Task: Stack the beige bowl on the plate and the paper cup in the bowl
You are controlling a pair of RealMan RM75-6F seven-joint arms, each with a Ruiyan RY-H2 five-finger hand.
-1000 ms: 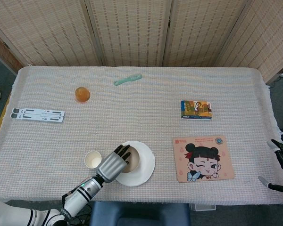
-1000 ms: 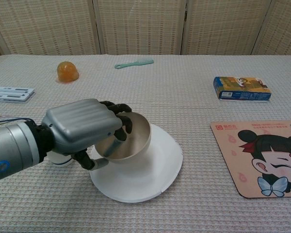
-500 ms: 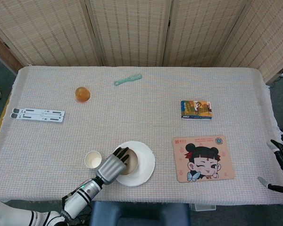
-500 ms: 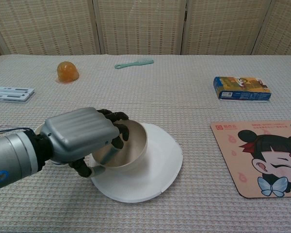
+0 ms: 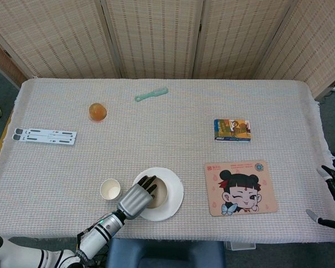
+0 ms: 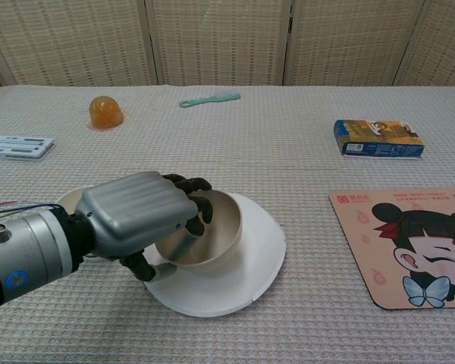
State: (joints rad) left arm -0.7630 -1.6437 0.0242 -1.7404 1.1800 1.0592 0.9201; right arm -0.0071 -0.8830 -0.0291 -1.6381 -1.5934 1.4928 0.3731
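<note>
A wide surface [image 5: 173, 139] covered in a pale woven cloth fills most of the scene. Behind it, at 12 o'clock, stands a folding screen [image 5: 156, 36] of tan woven panels in light frames. Grey floor [image 5: 0, 95] shows at 9 o'clock. Lighting is even.

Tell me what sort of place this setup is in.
Probably an indoor robot test space: a table under woven grey cloth, woven folding screens behind it, and unrelated props like a green comb.

Upper left of the bench there's an orange jelly-looking blob [image 5: 97, 111], a green comb [image 5: 151, 94] further back, white strip [image 5: 44, 135] far left, snack box [image 5: 232, 129] and cartoon mousepad [image 5: 240, 187] right.
</note>
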